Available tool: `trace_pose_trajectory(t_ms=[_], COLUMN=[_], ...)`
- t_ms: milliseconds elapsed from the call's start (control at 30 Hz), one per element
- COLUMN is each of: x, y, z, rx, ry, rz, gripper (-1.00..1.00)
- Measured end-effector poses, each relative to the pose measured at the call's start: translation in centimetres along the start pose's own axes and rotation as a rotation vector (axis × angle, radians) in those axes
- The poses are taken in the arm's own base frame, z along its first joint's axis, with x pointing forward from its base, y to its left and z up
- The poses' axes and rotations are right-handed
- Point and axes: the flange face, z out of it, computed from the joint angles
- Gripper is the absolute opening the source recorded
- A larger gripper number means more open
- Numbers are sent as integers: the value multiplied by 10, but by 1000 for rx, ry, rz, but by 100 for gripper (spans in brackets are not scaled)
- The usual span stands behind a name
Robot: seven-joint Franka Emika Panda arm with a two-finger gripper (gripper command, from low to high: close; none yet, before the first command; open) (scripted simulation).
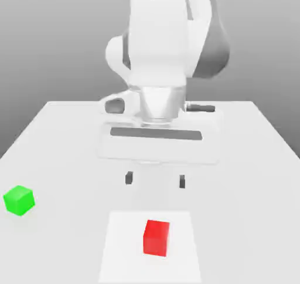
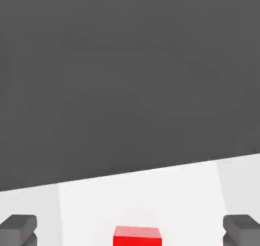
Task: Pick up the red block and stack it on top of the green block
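Note:
The red block (image 1: 156,237) is a small bright red cube resting on the white table near the front, slightly toward the exterior view's right of centre. In the hand view the red block (image 2: 137,236) lies between the two dark fingertips. The green block (image 1: 19,200) is a same-sized green cube on the table at the exterior view's left. My gripper (image 1: 155,180) hangs open above the table, behind the red block and higher than it, with nothing between its fingers. One dark fingertip (image 2: 18,228) stands far apart from the other.
The white table (image 1: 246,177) spans the scene, with a paler rectangular patch (image 1: 120,247) under the red block. The bulky white arm (image 1: 161,48) rises behind the gripper at the back of the table.

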Motion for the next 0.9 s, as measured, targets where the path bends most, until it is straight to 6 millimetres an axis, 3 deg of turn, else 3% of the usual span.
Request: trace_pose_trajectory(t_ms=[100,267,300,533,733,900], x=[-17,-24,-25,-25,-17,77], y=[20,28,30,30,28,104], z=[52,110,119,121,66,50], rx=[-68,-84,-84,-84,-85,-102], ry=[-55,-68,-69,-68,-67,-44], rz=[19,25,25,25,45,478], gripper=[0,0,-100,-100,-100,-100])
